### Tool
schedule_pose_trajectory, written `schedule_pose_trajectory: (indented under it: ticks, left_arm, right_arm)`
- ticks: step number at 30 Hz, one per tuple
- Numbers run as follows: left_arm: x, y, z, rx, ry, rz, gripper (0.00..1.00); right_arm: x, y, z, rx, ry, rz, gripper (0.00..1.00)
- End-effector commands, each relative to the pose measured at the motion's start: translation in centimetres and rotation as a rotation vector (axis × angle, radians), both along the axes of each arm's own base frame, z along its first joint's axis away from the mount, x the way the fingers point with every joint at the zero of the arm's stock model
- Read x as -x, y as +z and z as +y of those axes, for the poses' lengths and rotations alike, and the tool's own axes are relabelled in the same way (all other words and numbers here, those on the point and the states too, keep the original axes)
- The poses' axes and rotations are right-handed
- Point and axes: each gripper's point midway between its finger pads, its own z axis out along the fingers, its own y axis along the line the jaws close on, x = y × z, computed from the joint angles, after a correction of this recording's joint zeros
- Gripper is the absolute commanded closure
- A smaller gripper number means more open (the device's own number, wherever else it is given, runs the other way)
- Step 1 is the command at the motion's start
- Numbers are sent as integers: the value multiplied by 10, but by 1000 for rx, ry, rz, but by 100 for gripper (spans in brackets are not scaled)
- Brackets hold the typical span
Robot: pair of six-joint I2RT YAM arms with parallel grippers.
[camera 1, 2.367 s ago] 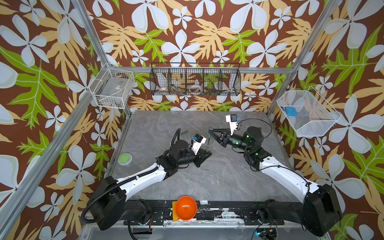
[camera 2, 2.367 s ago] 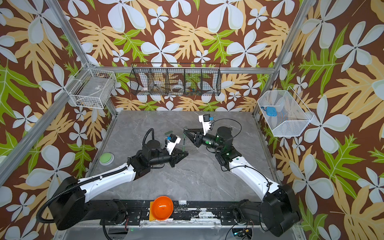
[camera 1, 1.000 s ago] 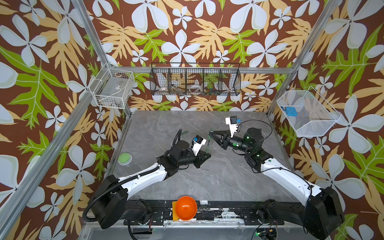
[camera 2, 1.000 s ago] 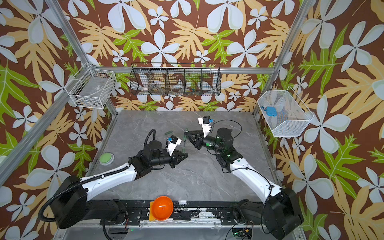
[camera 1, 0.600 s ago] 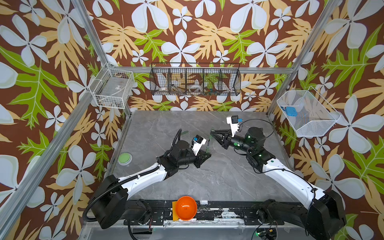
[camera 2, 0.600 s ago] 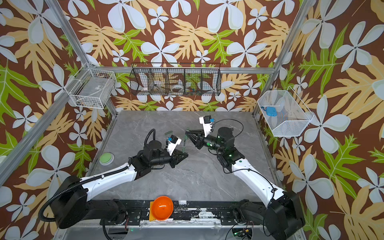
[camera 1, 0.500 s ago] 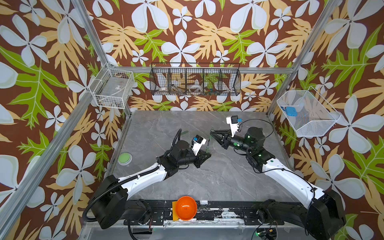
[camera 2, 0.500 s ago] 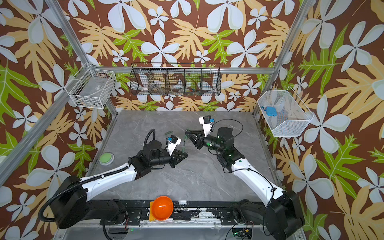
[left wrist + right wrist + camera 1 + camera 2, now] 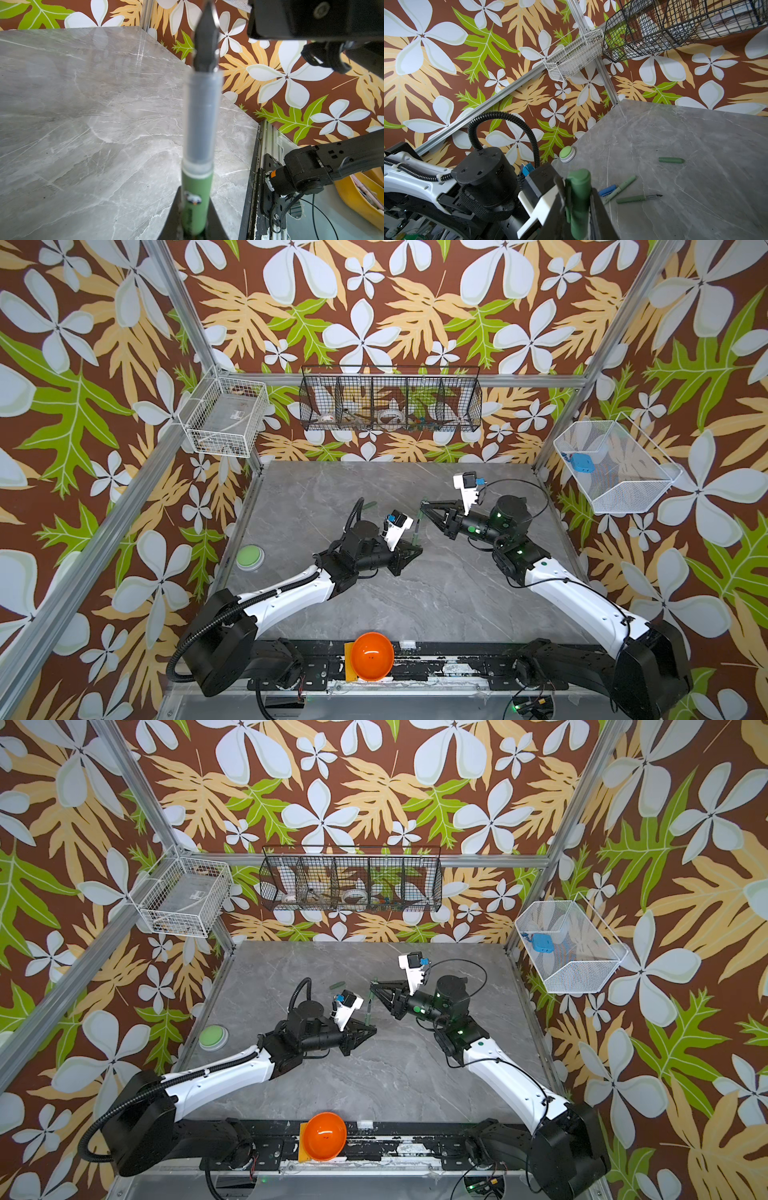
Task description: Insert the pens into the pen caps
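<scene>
My left gripper (image 9: 194,209) is shut on the barrel of a green pen (image 9: 197,193). Its clear front section and dark nib point away from the wrist, towards my right gripper (image 9: 424,504). In both top views the pen (image 9: 415,533) stands steeply above the left gripper (image 9: 415,549), just below the right fingertips. My right gripper (image 9: 578,193) is shut on a dark green pen cap (image 9: 579,187). On the table lie another dark green cap (image 9: 671,160), a pale green pen (image 9: 620,189), a blue cap (image 9: 607,190) and a dark green pen (image 9: 637,198).
A green push button (image 9: 249,558) sits at the table's left edge and an orange bowl (image 9: 371,655) at the front rail. Wire baskets hang on the walls: white (image 9: 226,418), black (image 9: 390,404) and white mesh (image 9: 615,466). The left arm's hose (image 9: 502,118) loops up beside its own wrist.
The right arm has shifted slightly at its elbow. Both grippers keep their holds and stay almost where they were.
</scene>
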Motion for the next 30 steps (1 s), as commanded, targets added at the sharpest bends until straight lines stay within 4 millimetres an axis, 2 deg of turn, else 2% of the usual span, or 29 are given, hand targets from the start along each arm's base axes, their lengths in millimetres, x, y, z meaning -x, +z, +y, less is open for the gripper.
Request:
schedule_pose_trajectory:
  ticks: [1,21,30]
  left_arm:
    - [-3,11,-3,29,-1,-29,100]
    - [-6,16,-4,28,4,-43,100]
    - [-14,34,-6,39,21,-91,100]
  right_arm:
    - [5,1,2,-1,23,-9,81]
    - [5,-16,2,71,13,13,81]
    - [10,-30,5,150,15,20,78]
